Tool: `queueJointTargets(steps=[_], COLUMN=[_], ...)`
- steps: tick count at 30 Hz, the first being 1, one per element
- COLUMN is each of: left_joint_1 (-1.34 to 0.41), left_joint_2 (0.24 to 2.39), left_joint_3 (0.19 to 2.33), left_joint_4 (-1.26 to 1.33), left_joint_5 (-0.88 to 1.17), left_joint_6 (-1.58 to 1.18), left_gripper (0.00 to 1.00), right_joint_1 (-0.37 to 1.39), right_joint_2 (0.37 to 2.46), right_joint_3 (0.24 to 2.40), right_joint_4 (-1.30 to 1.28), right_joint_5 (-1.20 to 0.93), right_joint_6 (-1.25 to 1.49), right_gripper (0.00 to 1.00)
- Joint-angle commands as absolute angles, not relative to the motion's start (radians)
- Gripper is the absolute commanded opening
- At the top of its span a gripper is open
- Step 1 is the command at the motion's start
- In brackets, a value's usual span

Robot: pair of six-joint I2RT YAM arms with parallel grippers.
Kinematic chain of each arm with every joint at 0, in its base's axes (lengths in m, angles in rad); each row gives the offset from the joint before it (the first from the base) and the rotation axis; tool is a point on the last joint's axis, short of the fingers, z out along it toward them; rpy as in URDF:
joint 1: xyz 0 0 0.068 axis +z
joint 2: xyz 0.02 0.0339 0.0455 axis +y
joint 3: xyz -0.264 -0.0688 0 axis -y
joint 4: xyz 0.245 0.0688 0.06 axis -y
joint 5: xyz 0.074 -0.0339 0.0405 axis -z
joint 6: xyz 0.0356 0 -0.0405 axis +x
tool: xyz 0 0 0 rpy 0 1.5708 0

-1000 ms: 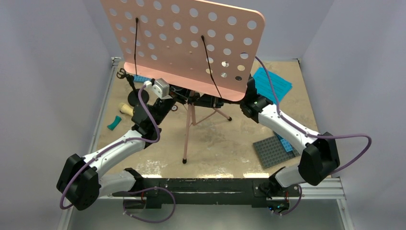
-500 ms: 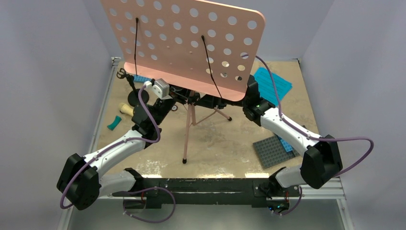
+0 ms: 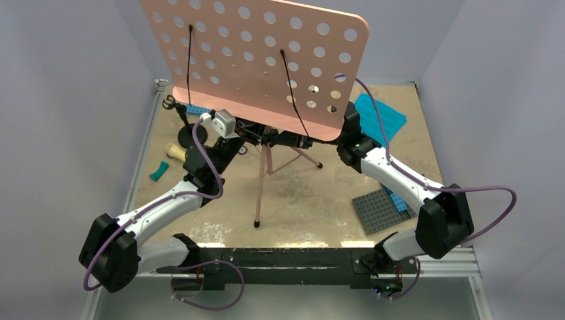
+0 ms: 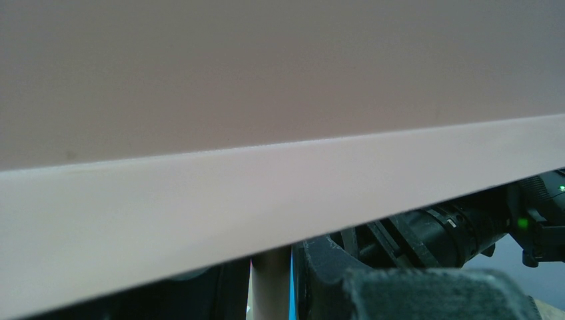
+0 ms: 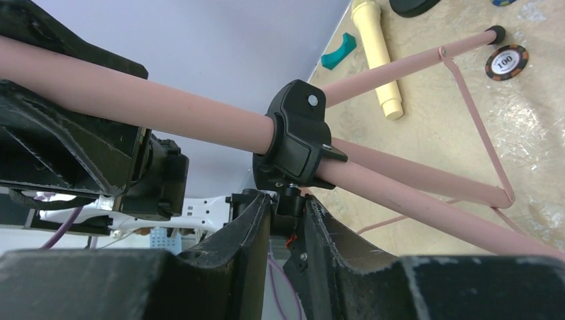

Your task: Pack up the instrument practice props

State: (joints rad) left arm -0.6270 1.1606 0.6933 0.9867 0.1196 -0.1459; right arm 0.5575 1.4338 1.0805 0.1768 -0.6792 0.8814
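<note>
As the right elbow (image 3: pixel 443 223) sways out and back: the music stand (image 3: pixel 260 53) stays upright on the bench (image 3: pixel 313 193); folding has not begun, I judge.
Right pincer (image 5: pixel 286 203): nipped on the knob (image 5: pixel 291 193) under the black clamp (image 5: pixel 296 133).
Left pincer (image 3: pixel 248 135): under the board (image 4: pixel 266 180); grip unreadable.
Pages (image 3: pixel 380 117): far right, partly hidden.

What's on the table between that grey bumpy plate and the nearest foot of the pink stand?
Nothing. The top view shows bare table between the grey baseplate and the pink stand's near foot.
</note>
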Motion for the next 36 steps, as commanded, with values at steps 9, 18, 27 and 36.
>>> queueJointTargets(steps=[9, 18, 27, 36], left_joint_1=[-0.647, -0.648, -0.647, -0.649], left_joint_2=[1.181, 1.184, 1.194, 1.198], left_joint_3=[0.655, 0.641, 0.644, 0.641], left_joint_4=[0.859, 0.862, 0.865, 0.867], left_joint_5=[0.184, 0.169, 0.17, 0.172], left_joint_6=[-0.169, -0.188, -0.205, -0.225], left_gripper=[0.0, 0.0, 0.0, 0.0], right_joint_1=[0.573, 0.707, 0.854, 1.008], right_joint_2=[1.46, 1.333, 1.329, 1.485], right_joint_3=[1.185, 0.912, 0.746, 0.638], right_joint_4=[0.144, 0.38, 0.652, 1.146], right_joint_5=[-0.699, -0.234, 0.085, 0.435], right_joint_6=[0.776, 0.228, -0.317, -1.037], right_gripper=[0.0, 0.0, 0.0, 0.0])
